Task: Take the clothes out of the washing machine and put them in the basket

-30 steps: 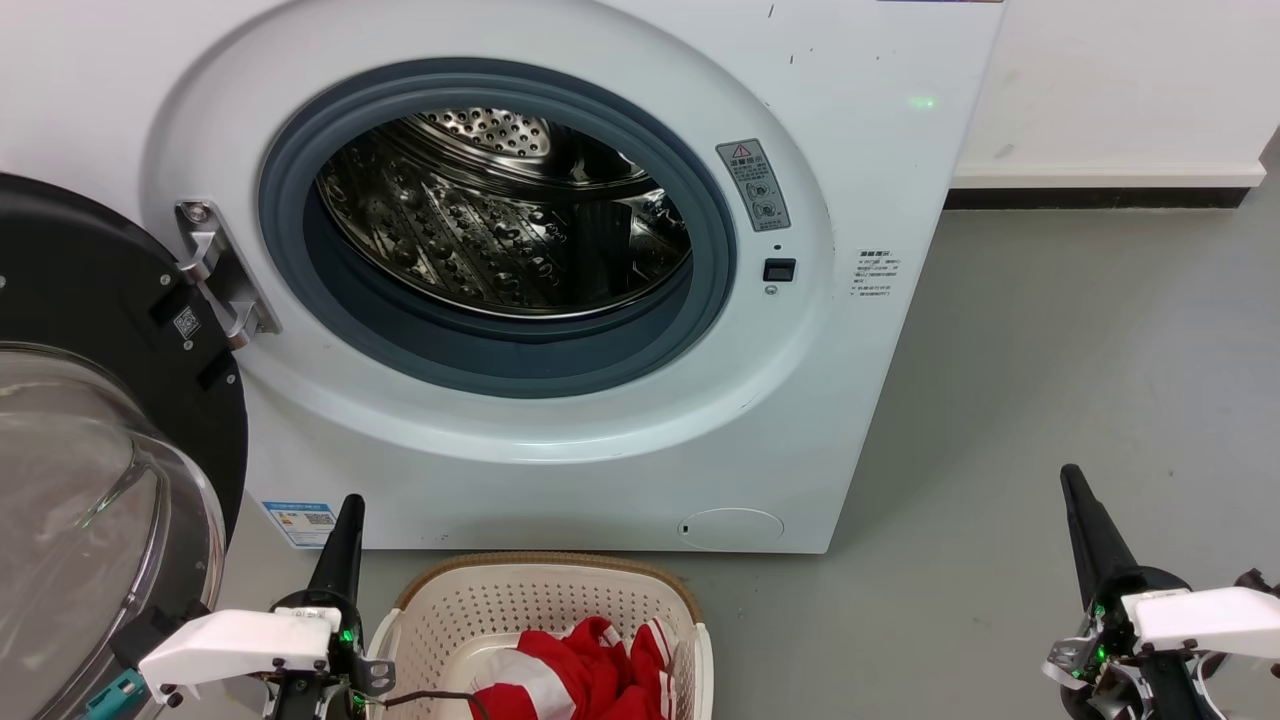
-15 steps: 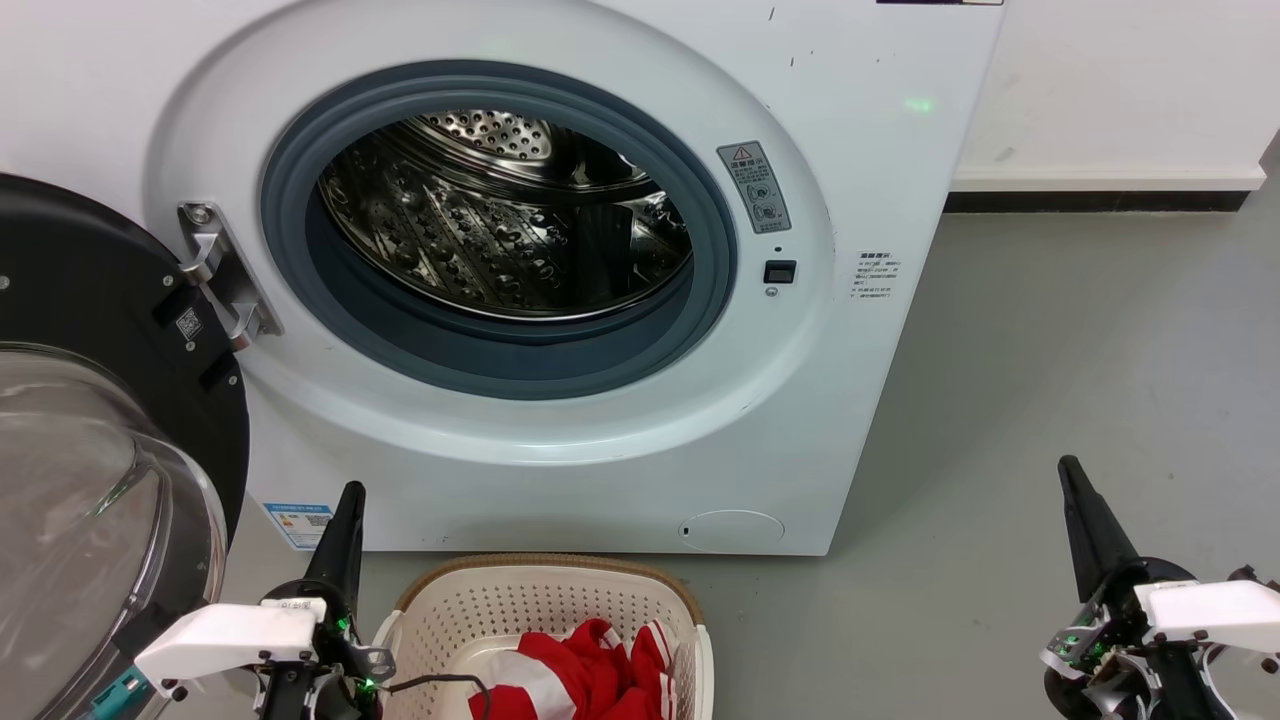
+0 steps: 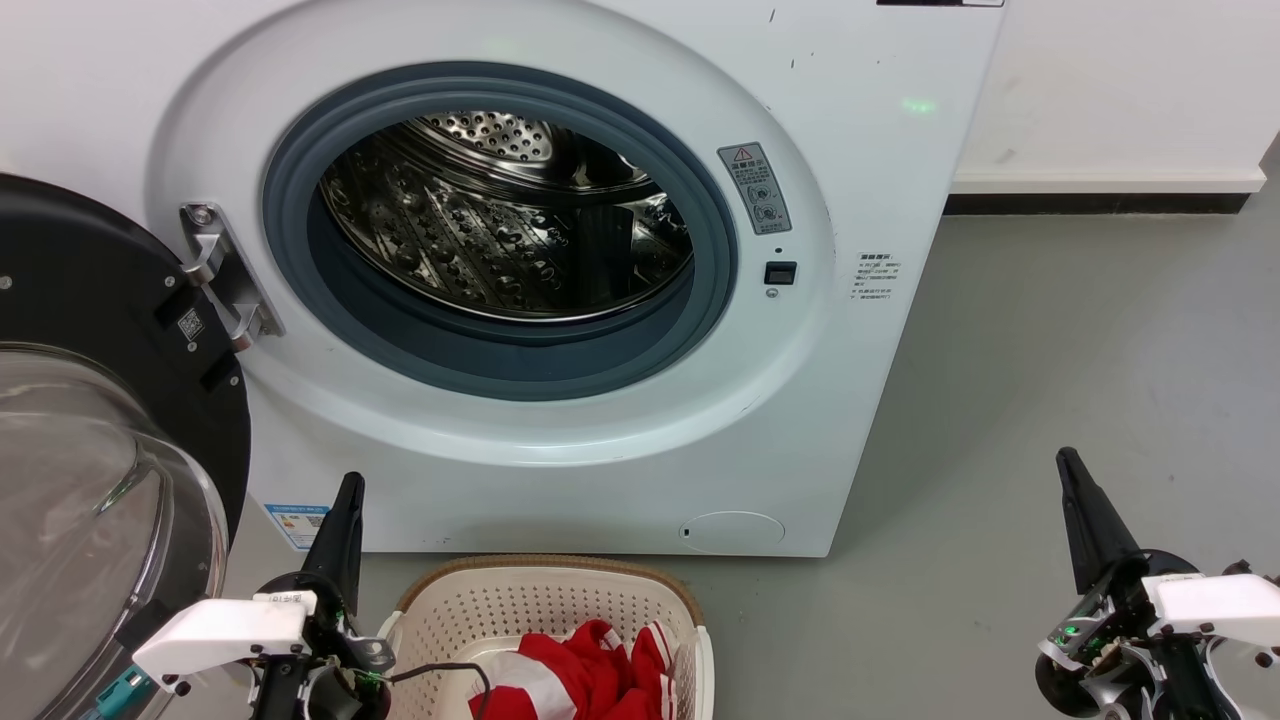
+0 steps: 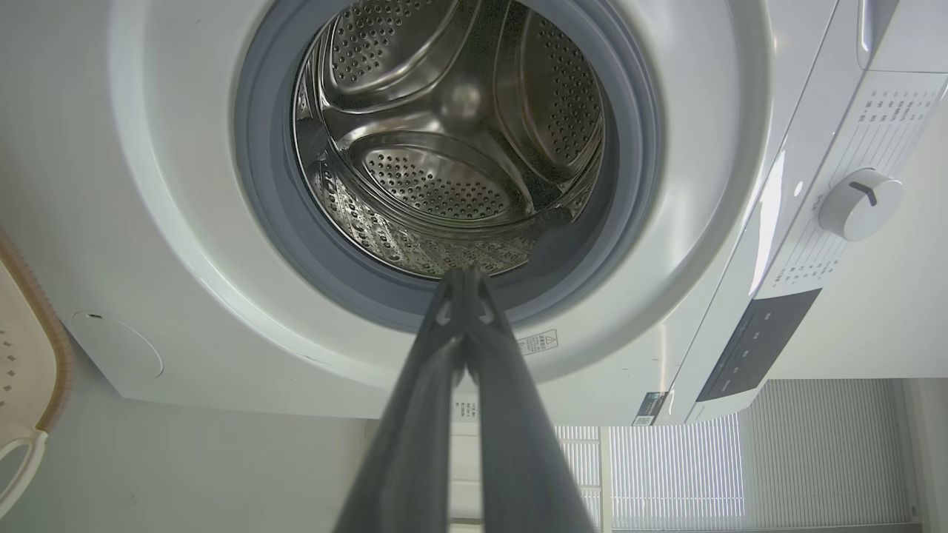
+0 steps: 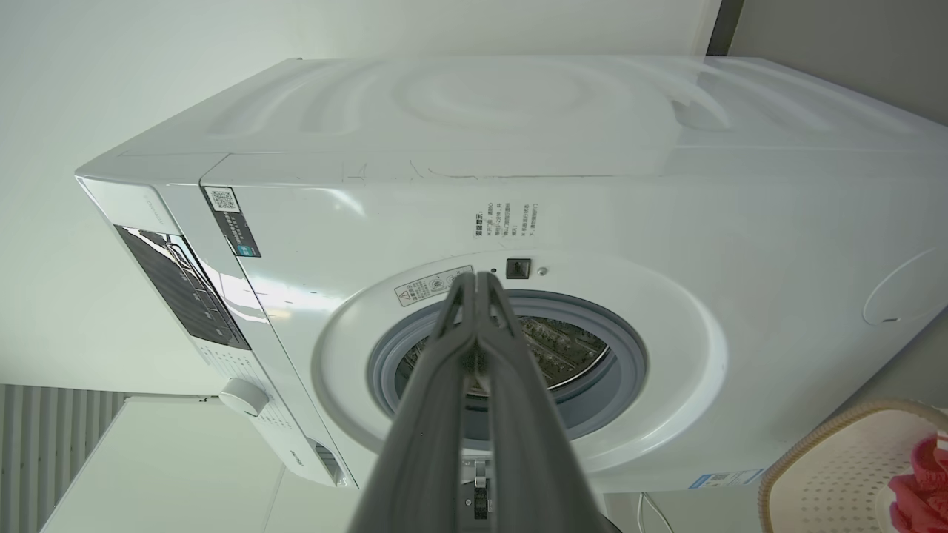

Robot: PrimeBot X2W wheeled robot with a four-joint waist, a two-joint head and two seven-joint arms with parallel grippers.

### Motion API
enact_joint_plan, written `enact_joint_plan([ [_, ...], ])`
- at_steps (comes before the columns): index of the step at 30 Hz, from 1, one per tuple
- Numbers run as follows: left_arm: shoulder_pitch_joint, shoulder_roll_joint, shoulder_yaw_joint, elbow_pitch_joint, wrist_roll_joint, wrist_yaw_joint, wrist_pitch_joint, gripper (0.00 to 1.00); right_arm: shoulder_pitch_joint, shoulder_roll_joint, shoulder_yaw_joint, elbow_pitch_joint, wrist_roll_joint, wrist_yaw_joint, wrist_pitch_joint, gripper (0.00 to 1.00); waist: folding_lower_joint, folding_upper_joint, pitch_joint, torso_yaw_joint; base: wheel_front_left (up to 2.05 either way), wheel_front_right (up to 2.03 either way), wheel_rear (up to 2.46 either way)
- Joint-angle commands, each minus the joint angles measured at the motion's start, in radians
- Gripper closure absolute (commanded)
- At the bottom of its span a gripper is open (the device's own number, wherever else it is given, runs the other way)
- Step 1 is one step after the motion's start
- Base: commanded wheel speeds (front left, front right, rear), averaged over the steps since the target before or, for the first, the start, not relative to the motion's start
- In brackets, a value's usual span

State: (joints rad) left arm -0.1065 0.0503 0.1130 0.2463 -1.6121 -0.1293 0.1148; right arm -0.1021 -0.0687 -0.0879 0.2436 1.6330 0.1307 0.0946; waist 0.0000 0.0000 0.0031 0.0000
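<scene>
While left hand (image 3: 348, 492), right hand (image 3: 1071, 472) hang closed, empty | clothes (image 3: 590, 668) in basket (image 3: 545, 563) between

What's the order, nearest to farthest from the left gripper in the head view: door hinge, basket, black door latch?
1. basket, beside the left gripper, lower middle.
2. door hinge, upper left.
3. black door latch, upper right of centre.
</scene>
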Motion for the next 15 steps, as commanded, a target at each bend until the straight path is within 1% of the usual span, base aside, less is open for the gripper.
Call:
enact_joint_plan([
  [1, -0.006, 0.0, 0.003, 0.001, -0.001, -0.005, 0.003, 1.0, -0.01, 0.001, -0.002, 0.002, 0.0, 0.0, 0.003, 1.0, 0.0, 0.0, 0.0, 0.0, 0.0, 0.0, 0.0],
  [15, -0.006, 0.0, 0.003, 0.0, -0.001, -0.005, 0.003, 1.0, -0.01, 0.004, -0.006, 0.002, -0.005, 0.0, 0.006, 1.0, 0.0, 0.0, 0.0, 0.0, 0.0, 0.0, 0.0],
])
